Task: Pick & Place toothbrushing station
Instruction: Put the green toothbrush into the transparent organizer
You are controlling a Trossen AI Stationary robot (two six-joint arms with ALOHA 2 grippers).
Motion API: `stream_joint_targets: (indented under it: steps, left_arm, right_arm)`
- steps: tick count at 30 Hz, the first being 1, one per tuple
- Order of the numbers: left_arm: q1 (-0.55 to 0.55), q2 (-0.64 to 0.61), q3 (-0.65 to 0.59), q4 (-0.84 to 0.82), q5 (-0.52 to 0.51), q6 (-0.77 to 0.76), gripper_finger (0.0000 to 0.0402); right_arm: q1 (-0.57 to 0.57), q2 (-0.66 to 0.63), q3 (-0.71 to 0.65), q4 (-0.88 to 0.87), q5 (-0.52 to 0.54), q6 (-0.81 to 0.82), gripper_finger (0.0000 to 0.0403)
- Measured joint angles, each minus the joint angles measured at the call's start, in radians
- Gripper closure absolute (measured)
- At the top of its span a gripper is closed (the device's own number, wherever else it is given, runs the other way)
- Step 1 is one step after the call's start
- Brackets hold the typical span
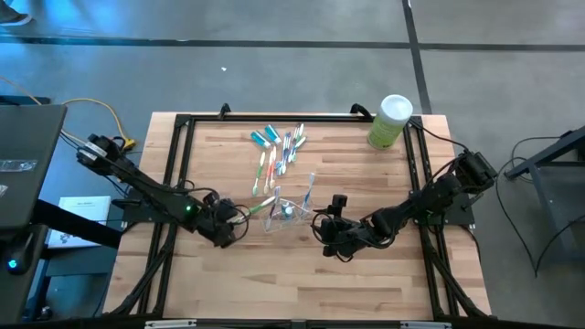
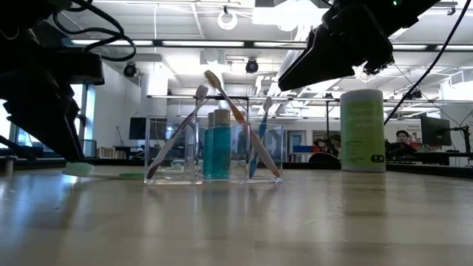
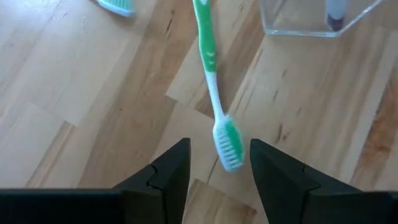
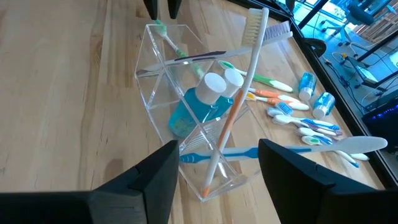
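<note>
A clear plastic cup [image 1: 288,212] with compartments stands mid-table. Inside it, two teal bottles [image 4: 200,102] stand upright and several toothbrushes lean on its walls. A green-and-white toothbrush [image 3: 211,74] lies flat on the wood beside the cup's left side. My left gripper [image 3: 219,163] is open, a finger on either side of the brush's bristle head [image 3: 229,144] without touching it. My right gripper [image 4: 217,155] is open on the cup's right side; the low view shows it above the cup, apart from it.
Loose toothbrushes [image 1: 281,153] and small tubes [image 1: 263,137] lie toward the far edge. A light-green canister with a white lid [image 1: 390,121] stands at the far right corner. Black frame rails [image 1: 178,174] run along the table's sides. Bare wood lies near the front edge.
</note>
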Motion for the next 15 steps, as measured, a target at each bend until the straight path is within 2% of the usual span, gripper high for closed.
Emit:
stream_joint_targets:
  steps: [15]
  left_arm:
    - [-0.018, 0.202, 0.005, 0.090, -0.073, 0.024, 0.0240]
  right_arm:
    - [0.000, 0.000, 0.000, -0.001, -0.002, 0.005, 0.0190]
